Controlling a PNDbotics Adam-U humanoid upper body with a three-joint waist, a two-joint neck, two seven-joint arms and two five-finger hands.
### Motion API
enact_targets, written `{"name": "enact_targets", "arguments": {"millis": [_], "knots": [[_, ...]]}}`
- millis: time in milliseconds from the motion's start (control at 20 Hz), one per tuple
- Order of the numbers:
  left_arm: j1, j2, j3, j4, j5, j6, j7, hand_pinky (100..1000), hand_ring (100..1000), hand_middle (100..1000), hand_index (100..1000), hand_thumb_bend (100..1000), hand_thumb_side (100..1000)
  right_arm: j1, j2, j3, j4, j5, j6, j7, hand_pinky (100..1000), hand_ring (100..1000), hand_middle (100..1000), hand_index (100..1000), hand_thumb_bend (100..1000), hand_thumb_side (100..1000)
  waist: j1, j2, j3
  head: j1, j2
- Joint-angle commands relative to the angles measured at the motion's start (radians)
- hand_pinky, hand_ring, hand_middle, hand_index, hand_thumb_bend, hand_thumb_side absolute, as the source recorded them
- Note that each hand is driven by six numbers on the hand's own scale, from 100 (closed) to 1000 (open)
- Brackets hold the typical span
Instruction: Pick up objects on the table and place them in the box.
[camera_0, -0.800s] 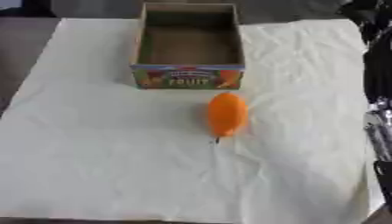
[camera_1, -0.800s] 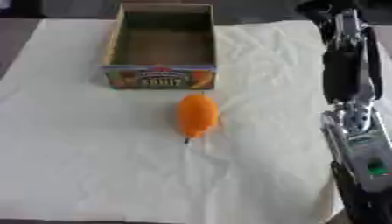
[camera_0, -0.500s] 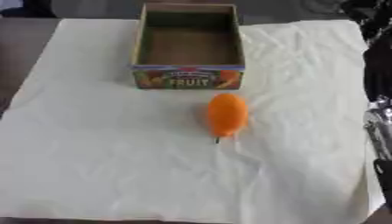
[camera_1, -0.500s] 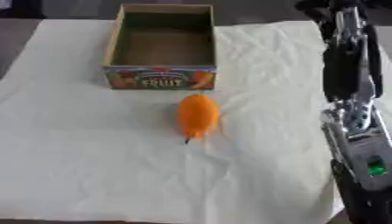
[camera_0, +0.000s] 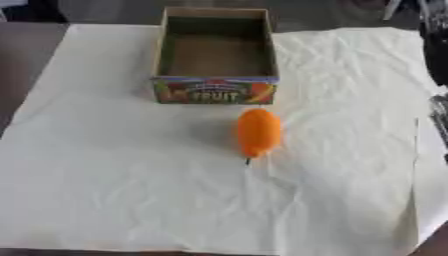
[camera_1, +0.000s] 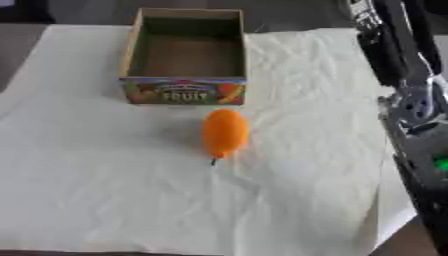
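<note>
An orange oblong fruit (camera_0: 259, 131) with a short dark stem lies on the white cloth, just in front of the box. The cardboard box (camera_0: 215, 92) has a colourful fruit label on its front wall, stands open at the back centre, and shows nothing inside. My right arm (camera_1: 409, 95) runs up the right edge of the right eye view, well to the right of the fruit. Its hand (camera_1: 360, 11) reaches the top right corner, too blurred to read. My left hand shows in neither view.
The crumpled white cloth (camera_0: 122, 175) covers most of the table. Dark table surface (camera_0: 22, 65) shows along the left edge and at the back beyond the box.
</note>
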Motion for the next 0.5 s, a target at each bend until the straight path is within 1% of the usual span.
{"name": "enact_targets", "arguments": {"millis": [50,250,500], "knots": [[0.000,0.025,-0.006,-0.016,-0.004,0.000,-0.001,318,393,633,624,100,757,-0.039,-0.087,0.019,-0.020,0.062,-0.006,0.068,899,1000,791,939,100,1000,-0.001,-0.022,0.001,0.000,0.007],[0.001,0.027,-0.007,-0.015,-0.004,0.000,-0.003,318,393,633,623,100,757,-0.083,-0.146,0.058,-0.020,0.112,-0.009,0.141,896,1000,809,950,100,1000,-0.004,-0.023,0.004,0.000,0.009],[0.002,0.028,-0.009,-0.014,-0.004,0.000,-0.005,317,393,633,623,100,756,-0.136,-0.198,0.112,-0.020,0.168,-0.001,0.223,904,1000,791,956,100,1000,-0.006,-0.023,0.009,-0.001,0.008]]}}
